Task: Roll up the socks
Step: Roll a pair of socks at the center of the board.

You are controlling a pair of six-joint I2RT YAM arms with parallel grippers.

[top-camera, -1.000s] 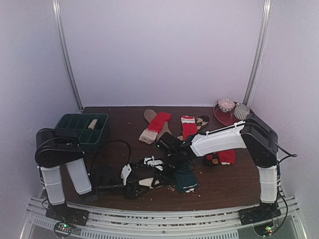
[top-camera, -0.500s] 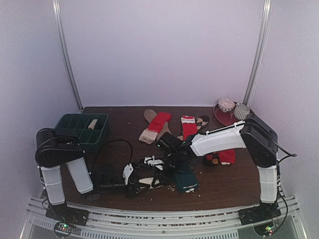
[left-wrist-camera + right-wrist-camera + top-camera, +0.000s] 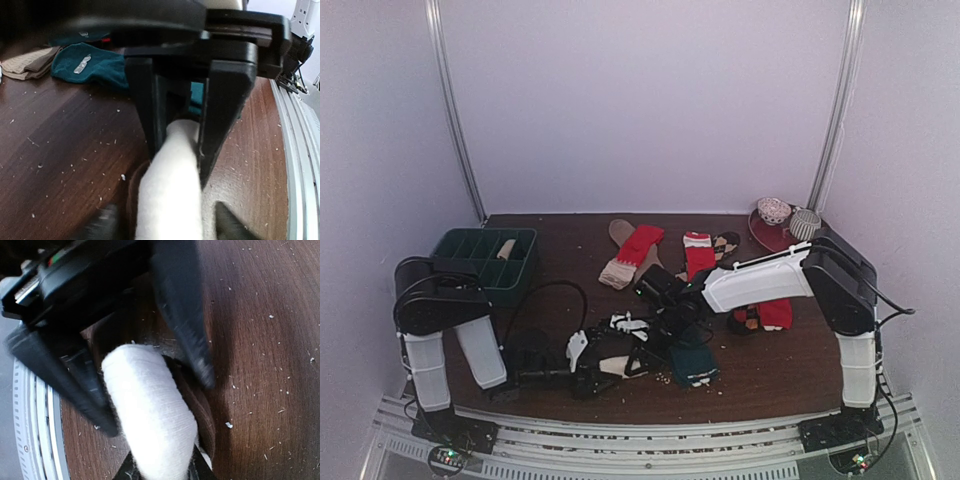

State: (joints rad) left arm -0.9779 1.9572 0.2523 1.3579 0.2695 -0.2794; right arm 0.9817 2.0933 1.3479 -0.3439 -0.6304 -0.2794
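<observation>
Cream sock roll [image 3: 167,200] sits pinched between the right claw's jaws.

Cream sock roll [image 3: 167,200] cut off by the bottom edge; blurred dark shapes [image 3: 102,222] beside it, unidentifiable.

Soft even light, wrist views blurred

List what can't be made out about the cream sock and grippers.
- Left wrist view: the cream sock runs off the bottom edge past the left gripper.
- Right wrist view: a finger of the left gripper is blurred; its contact with the sock is unclear.
- Top view: both grippers cover the sock's roll.
- Top view: the pale thing in the tray is too small to identify.
</observation>
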